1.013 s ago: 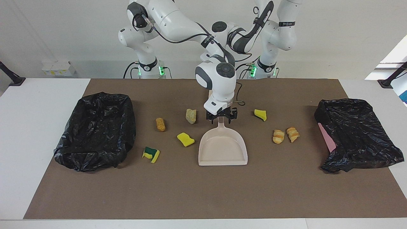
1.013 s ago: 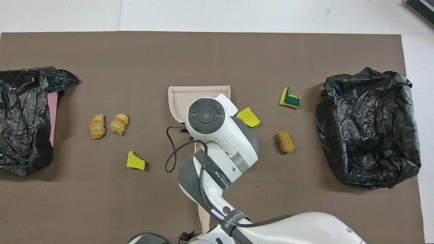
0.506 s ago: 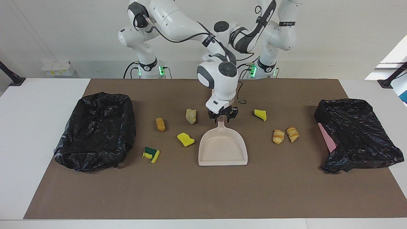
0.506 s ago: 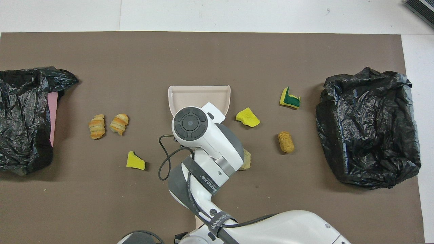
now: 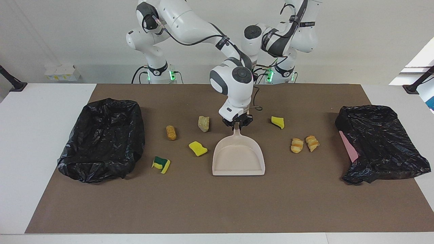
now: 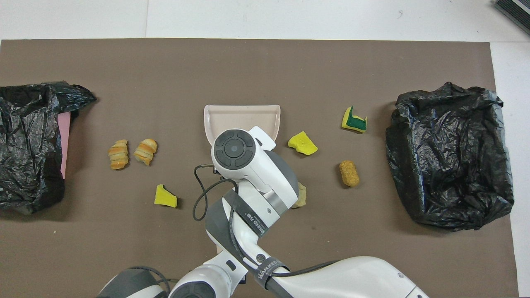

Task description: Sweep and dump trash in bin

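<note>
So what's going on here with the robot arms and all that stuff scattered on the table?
The right claw is shut on the handle of the beige dustpan, which lies flat mid-table. Seven scraps of trash lie loose around it, among them a yellow sponge piece and two croissant pieces. None is in the pan or in the black-lined bin yet. The left arm is moving, its hand low over the table.

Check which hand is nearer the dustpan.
Right. The right hand is closed on the handle of the dustpan. The left arm is moving, its hand low over the table behind the right one, farther from the dustpan.
</note>
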`<state>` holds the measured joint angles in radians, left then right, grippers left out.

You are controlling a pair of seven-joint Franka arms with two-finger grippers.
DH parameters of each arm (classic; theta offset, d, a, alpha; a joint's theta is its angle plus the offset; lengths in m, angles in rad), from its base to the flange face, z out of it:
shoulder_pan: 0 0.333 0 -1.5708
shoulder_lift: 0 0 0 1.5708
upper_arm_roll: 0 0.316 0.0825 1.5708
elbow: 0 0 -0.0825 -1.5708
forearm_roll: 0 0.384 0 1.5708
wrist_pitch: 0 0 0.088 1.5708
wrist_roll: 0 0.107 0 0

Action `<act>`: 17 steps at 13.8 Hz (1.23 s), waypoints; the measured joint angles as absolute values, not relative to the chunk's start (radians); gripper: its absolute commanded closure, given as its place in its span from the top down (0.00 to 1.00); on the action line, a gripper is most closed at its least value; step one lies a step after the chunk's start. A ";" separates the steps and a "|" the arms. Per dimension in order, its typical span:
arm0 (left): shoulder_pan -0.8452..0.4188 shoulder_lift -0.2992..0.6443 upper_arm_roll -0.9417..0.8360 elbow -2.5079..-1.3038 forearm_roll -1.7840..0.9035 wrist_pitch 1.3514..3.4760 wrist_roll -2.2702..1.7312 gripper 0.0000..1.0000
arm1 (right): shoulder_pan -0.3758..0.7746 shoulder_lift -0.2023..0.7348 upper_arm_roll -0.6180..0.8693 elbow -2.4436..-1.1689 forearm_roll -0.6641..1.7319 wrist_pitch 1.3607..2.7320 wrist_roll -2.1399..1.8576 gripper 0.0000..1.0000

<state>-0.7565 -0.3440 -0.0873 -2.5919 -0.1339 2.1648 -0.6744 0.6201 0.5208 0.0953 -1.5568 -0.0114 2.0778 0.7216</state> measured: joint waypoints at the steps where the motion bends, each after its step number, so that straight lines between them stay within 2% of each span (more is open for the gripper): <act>1: -0.721 -0.349 -0.087 -2.592 -0.128 2.150 -0.643 0.00 | 0.616 0.518 0.094 -1.557 -0.011 2.073 0.708 0.00; 5: -0.570 -0.388 -0.085 -2.593 -0.073 2.064 -0.497 0.00 | 0.560 0.479 0.091 -1.555 -0.013 2.035 0.467 0.00; 10: -0.370 -0.416 -0.084 -2.576 -0.028 2.056 -0.424 0.00 | 0.513 0.420 0.091 -1.556 -0.021 1.945 0.040 0.00; 14: -0.210 -0.370 -0.083 -2.512 0.023 2.086 -0.376 0.00 | 0.492 0.395 0.091 -1.577 -0.041 1.902 -0.341 0.00; 17: -0.086 -0.320 -0.083 -2.477 0.027 2.110 -0.237 0.00 | 0.485 0.394 0.091 -1.598 -0.078 1.902 -0.484 0.00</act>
